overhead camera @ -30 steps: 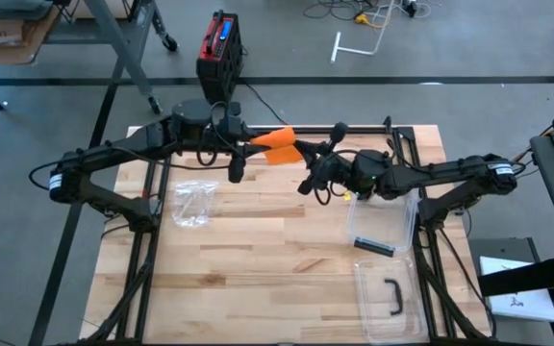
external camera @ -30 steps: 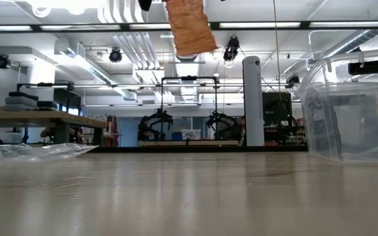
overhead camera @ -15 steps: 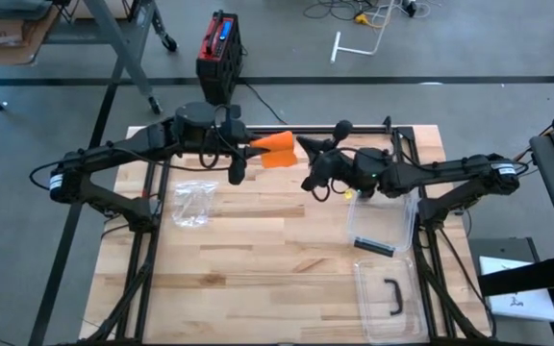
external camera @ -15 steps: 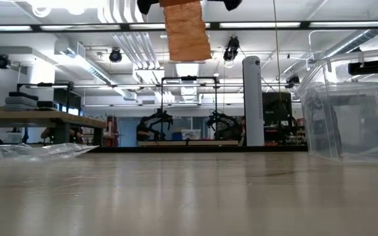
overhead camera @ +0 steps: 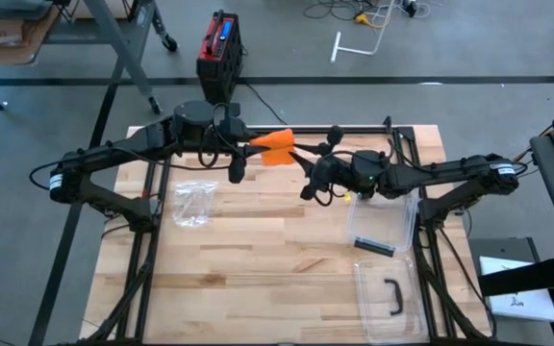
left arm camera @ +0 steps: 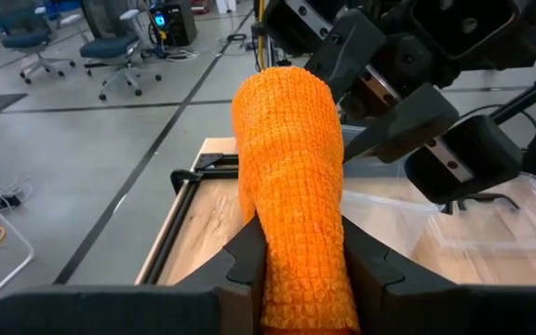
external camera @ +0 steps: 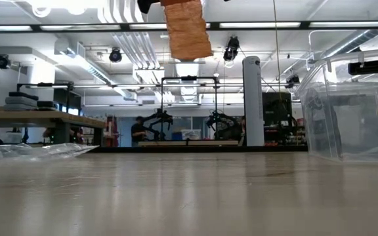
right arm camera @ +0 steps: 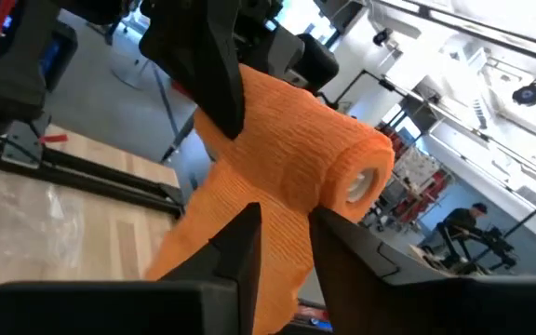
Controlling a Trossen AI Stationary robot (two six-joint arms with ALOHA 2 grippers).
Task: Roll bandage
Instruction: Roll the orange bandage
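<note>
The orange bandage (overhead camera: 275,146) is held aloft over the table's (overhead camera: 258,250) far edge, pinched by the left gripper (left arm camera: 298,265) while the right gripper (right arm camera: 282,233) is open in front of its tail so winding can proceed.

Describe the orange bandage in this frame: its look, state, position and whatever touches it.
The bandage is orange crinkled, stretchy-looking fabric, partly wound into a roll with a pale hollow core at one end and a loose tail hanging down. It is held in the air above the table's far edge, between the two arms. The left gripper is clamped on it; the right gripper has its parted fingers in front of the tail.
</note>
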